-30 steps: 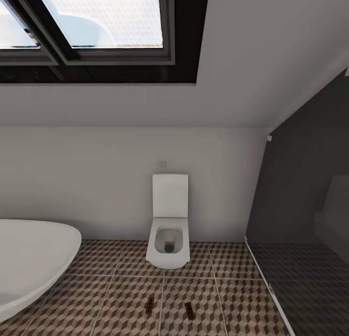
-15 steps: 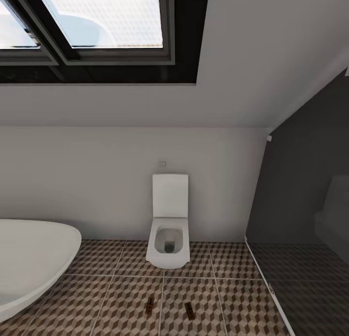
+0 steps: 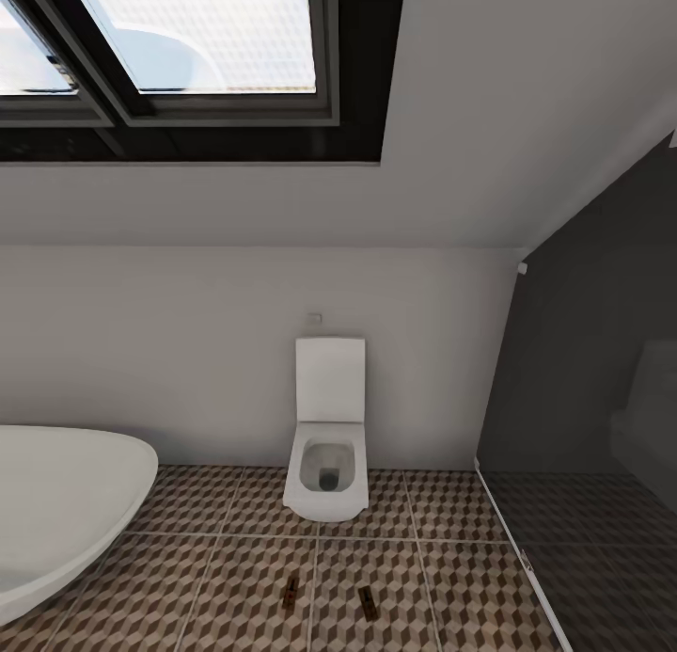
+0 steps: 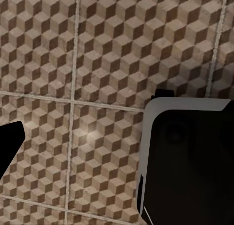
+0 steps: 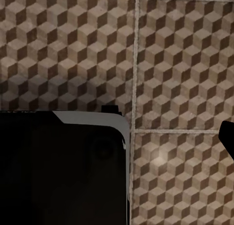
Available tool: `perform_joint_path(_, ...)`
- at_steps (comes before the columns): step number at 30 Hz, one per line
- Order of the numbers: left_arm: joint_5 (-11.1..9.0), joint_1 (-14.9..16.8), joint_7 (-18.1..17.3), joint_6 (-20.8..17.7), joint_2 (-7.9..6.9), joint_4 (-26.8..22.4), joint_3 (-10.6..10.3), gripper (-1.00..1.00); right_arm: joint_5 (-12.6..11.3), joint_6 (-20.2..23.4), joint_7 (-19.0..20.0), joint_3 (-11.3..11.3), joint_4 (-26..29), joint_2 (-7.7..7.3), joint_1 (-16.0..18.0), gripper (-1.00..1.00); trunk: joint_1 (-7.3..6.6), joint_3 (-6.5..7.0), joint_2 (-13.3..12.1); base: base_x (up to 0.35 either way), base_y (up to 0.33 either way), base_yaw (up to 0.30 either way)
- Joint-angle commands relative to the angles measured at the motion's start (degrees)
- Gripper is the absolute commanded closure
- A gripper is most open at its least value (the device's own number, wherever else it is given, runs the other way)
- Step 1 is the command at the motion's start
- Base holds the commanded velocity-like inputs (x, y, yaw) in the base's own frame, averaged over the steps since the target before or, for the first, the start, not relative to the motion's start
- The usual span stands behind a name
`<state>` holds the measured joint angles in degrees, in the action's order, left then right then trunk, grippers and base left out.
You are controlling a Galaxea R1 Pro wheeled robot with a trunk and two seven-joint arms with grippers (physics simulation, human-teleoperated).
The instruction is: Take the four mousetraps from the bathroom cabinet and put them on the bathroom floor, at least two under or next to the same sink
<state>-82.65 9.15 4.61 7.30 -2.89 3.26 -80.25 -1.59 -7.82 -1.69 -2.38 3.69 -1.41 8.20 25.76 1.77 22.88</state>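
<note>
In each wrist view a dark finger tip and a black, pale-edged block of the robot's own body hang over the patterned floor (image 4: 87, 64). Only one finger shows per arm, so I cannot tell whether either gripper is open or closed, and nothing is visibly held in either.

In the head view two traps lie flat on the tiles at the near edge: the left trap (image 3: 291, 592) and the right trap (image 3: 368, 602), side by side but apart, in front of the toilet (image 3: 326, 464). The other two traps, the cabinet and the sink are not to be seen here.

Judging by this, the task is about half done: two traps are down, two are left to fetch. The placed pair sits by the toilet, not visibly by a sink, so whether the sink condition is met cannot be settled from here. The next move likely calls for turning the base toward the cabinet.

A white bathtub (image 3: 56, 511) bulges in from the near left, and a dark glass panel (image 3: 583, 417) closes the right side. A skylight (image 3: 188, 40) sits in the sloped ceiling. The tub and panel narrow the room for turning; the traps themselves lie where wheels could run over them.
</note>
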Motion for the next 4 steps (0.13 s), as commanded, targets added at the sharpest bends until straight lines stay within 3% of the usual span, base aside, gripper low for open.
perform_joint_path(1,-0.23,-0.01,0.22,0.08,-0.01,-0.03,-0.42,-1.00,-0.17,-0.17,-0.16,-0.26,-0.06,0.00,0.01,-1.00,0.02,-0.02,0.04,0.000,0.000,0.000)
perform_joint_path(4,-0.23,-0.01,0.22,0.05,-0.01,-0.01,-0.43,-1.00,-0.17,-0.17,-0.16,-0.26,-0.06,0.00,0.01,-1.00,0.02,-0.02,0.04,0.000,0.000,0.000)
